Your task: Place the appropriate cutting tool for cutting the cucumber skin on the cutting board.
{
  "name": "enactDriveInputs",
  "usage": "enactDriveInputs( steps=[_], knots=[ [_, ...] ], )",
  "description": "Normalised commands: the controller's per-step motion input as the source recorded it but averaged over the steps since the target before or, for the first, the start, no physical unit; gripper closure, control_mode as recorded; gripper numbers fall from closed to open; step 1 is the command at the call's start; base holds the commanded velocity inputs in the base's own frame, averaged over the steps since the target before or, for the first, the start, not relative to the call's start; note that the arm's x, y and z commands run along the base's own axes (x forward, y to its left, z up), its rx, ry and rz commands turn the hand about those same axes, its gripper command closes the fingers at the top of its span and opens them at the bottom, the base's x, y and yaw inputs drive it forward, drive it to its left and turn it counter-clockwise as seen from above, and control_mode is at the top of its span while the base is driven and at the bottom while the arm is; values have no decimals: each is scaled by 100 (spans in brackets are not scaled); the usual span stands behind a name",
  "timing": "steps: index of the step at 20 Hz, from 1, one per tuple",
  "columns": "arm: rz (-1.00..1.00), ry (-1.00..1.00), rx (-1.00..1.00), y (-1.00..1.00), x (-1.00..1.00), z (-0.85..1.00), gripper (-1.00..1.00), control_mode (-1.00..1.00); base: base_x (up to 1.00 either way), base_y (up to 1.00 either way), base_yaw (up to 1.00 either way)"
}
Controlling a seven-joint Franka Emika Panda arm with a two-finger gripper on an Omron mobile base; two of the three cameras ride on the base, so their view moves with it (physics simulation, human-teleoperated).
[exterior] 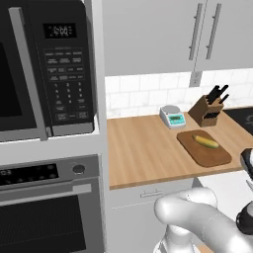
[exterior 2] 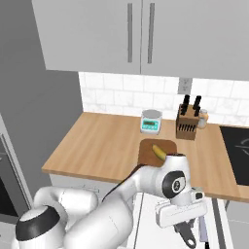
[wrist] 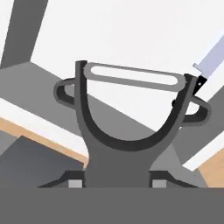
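Item: dark grey Y-shaped peeler (wrist: 131,113) with pale blade, pinched by its handle in the gripper (exterior 2: 187,233), held low in front of the light wooden surface (exterior 2: 97,151). Judged light, rigid, thin-handled, liable to twist; hold mid-handle.

Destination: dark-brown wooden cutting board (exterior: 210,155), small yellow-green cucumber (exterior: 206,142) lying on it.

Nearby: angled wooden knife block (exterior: 206,111), small kitchen scale (exterior: 172,116).

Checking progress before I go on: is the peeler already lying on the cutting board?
No, the gripper holds the peeler low before the counter; the cutting board bears only the cucumber.
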Motion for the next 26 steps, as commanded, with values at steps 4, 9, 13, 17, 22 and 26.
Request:
enactDriveInputs(
  steps=[4, 9, 13, 17, 22, 26],
  knots=[
    [29, 0, -2, 28, -13, 98, 100, -100, 0, 0, 0],
    [20, -5, 0, 13, 42, 46, 100, -100, 0, 0, 0],
    [15, -3, 3, 0, 91, 6, 100, -100, 0, 0, 0],
    [16, 0, 9, -1, 100, 1, 100, -100, 0, 0, 0],
    [17, 0, 12, 0, 97, 3, 100, -100, 0, 0, 0],
    [12, 0, 12, 6, 100, -2, 100, -100, 0, 0, 0]
  ],
)
